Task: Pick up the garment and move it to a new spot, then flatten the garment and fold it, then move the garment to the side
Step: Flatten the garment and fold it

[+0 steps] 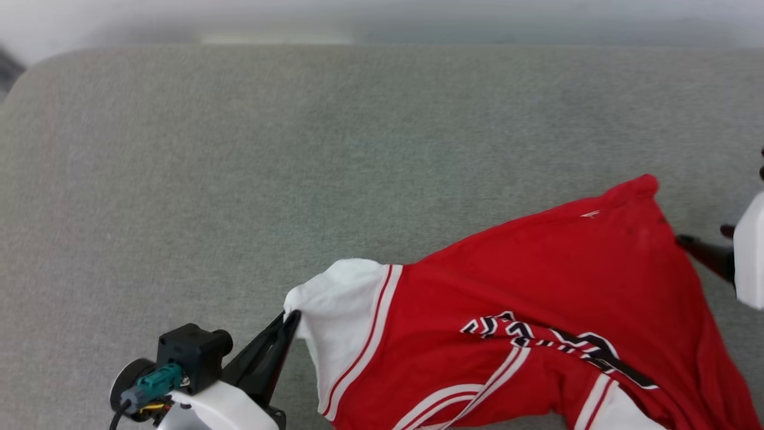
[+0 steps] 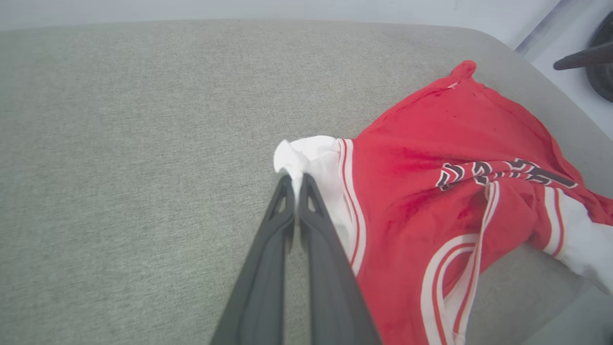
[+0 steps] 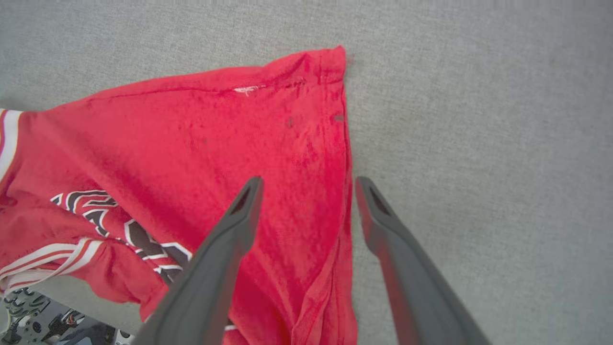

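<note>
Left claw is squeezed together on the tip of the white sleeve of the garment. Its two dark fingers have the cloth between them, a little above the grey surface. The right claw is wide apart. One finger is over the red cloth and the other is over the bare grey, so the side edge of the shirt runs between them. It holds nothing. Its tips do not touch the cloth.

The garment lies on the near right part of the surface, and a bit of it hangs past the near edge. It is not flat. The red body is stretched in a slant up to a far corner, and the black-and-white lettering is bunched up in folds.

The shirt looks light and very soft. It will bend and sag wherever it is not held, and it will not break. It will likely drag on the fuzzy grey top rather than slide. One pinch alone would let it fall in a heap. Good places to hold look like the edges and corners: the sleeve tip that is held now, and the red side edge between the right claw's fingers. With two holds far apart, the cloth should pull smooth.
</note>
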Robot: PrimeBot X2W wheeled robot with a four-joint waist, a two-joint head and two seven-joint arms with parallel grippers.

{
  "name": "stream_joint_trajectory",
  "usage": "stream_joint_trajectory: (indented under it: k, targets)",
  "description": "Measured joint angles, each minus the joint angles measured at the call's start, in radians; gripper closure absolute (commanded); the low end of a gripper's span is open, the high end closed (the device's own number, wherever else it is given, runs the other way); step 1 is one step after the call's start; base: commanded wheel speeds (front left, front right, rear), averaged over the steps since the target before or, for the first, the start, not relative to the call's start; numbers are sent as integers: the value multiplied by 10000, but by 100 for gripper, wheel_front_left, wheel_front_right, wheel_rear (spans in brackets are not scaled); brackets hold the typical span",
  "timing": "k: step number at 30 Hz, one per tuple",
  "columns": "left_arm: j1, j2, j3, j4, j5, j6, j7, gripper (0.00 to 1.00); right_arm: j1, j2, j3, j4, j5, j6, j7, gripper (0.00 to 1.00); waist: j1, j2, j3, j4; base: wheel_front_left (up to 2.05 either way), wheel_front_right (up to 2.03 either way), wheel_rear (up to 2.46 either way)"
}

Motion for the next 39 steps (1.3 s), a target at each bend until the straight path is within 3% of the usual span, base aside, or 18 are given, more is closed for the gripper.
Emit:
stream_joint_trajectory:
  k: [7,13,24,25,26,27,39]
  targets:
    - [-701,-226,-316,-201,364,-234,117,100,-2026,123,380,2052,-1195,0,435,0,1,0,1082,845,0,0,0]
    - [-1027,-585,-566,-119,497,-399,100,100,-2506,65,274,3141,-1730,0,407,0,2,0,1664,1465,0,0,0]
    - [-1190,-826,-694,94,516,-485,-23,100,-2521,-290,408,3522,-2013,-19,790,2,-1,0,2224,2097,0,0,0]
    - [-1190,-826,-694,94,516,-485,-23,100,-2521,-290,408,3522,-2013,-19,790,47,-1,0,2224,2097,0,0,0]
    - [-1191,-828,-690,105,516,-485,-40,100,-2491,-324,426,3507,-2013,-19,790,81,-1,0,2239,2112,0,0,0]
    - [-1202,-828,-681,130,510,-485,-46,100,-2439,-357,510,3469,-1979,-19,784,100,-1,0,2231,2120,0,0,0]
    - [-1230,-635,-485,171,412,-397,-48,100,-2294,29,721,3889,-1611,-15,-828,100,1,0,1458,1790,0,0,0]
